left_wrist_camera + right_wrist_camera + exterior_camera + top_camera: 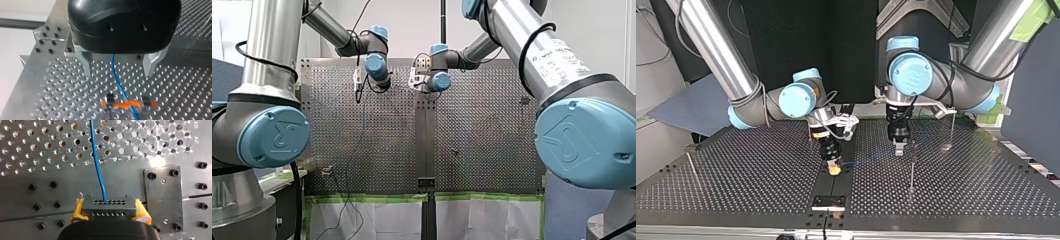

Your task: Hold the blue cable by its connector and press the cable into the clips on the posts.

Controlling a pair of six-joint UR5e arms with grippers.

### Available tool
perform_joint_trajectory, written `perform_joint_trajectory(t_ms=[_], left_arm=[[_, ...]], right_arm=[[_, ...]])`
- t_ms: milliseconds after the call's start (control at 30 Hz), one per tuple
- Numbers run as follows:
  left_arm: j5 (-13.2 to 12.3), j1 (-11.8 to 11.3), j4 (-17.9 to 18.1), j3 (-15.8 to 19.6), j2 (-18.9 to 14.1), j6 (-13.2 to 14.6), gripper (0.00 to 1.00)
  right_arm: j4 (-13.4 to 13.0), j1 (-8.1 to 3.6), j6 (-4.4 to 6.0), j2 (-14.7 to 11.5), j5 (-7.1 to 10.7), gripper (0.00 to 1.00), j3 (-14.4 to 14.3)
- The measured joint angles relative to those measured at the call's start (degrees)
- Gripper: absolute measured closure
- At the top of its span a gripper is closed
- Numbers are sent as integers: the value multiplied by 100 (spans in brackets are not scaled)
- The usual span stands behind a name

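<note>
In the right wrist view, my right gripper (110, 214) is shut on a dark grey connector (109, 203), its yellow pads (78, 210) squeezing both sides. The blue cable (98, 162) leaves the connector and runs away over the perforated table. In the top view my right gripper (834, 169) stands low over the table's middle seam, and the blue cable (871, 157) leads from it toward my left gripper (899, 148). My left gripper (118, 72) is open, its metal fingers (86, 65) on either side of the blue cable (117, 80) without touching it.
A thin post (911, 170) stands just beside my left gripper in the top view, and others (952, 131) (691, 164) rise further out. A bolted metal plate (162, 195) lies next to the connector. A black bracket (828, 201) sits at the table's near edge.
</note>
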State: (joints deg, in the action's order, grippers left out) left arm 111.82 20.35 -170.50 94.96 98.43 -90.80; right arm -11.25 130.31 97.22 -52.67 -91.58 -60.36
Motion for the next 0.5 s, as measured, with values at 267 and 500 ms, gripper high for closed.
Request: perform_joint_trajectory(t_ms=[267, 500], left_arm=[[262, 32, 365, -195, 305, -167, 0], [325, 92, 548, -483, 601, -190, 0]], right_arm=[[-2, -31, 0, 5, -1, 100, -4], [-9, -62, 0, 15, -1, 100, -5]])
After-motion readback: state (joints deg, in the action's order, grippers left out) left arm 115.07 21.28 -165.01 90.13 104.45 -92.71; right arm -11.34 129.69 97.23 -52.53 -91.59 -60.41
